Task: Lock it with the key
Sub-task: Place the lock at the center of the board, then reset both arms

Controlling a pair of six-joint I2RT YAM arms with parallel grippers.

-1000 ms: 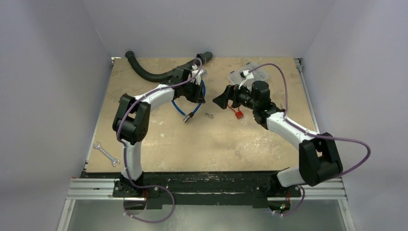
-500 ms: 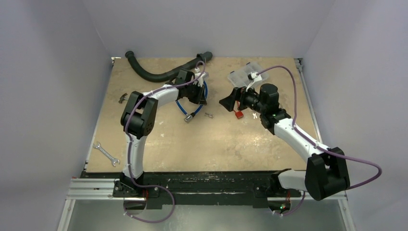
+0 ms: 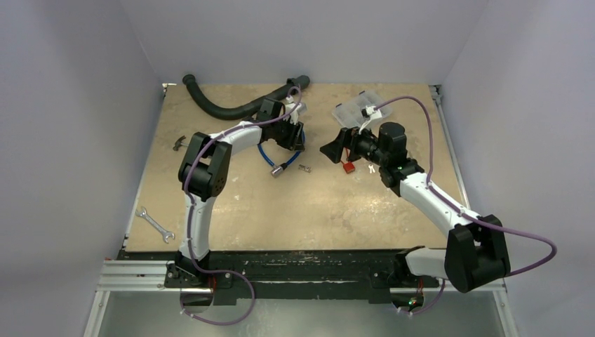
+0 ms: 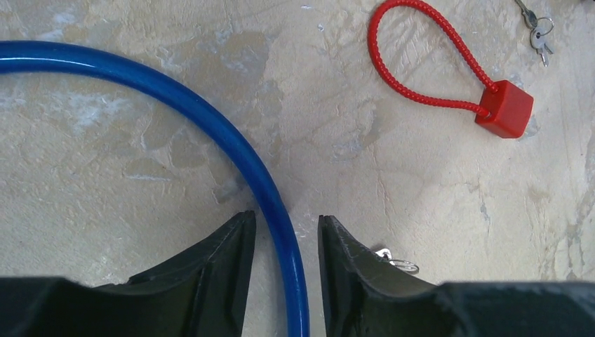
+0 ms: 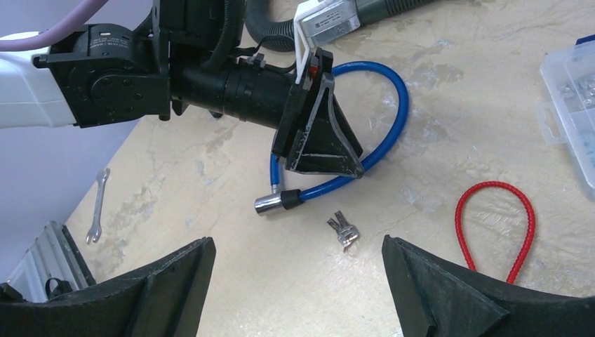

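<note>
- Top view: the key (image 3: 304,168) lies on the worktop (image 3: 231,203) between the left claw (image 3: 293,140) and the right claw (image 3: 328,149), near the blue cable (image 3: 263,156).
- Left wrist view: the left claw is spread astride the blue cable, not pinching it. The red lock (image 4: 504,109) shows whole.
- Right wrist view: the right claw is spread wide. Only the red lock's loop shows. The print on the white label (image 5: 330,21) is too small to read.

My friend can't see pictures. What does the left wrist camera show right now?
The left gripper has its two black fingers apart, one on each side of a blue cable that curves across a tan table. At the upper right lie a red cable lock and, near the corner, small silver keys.
</note>
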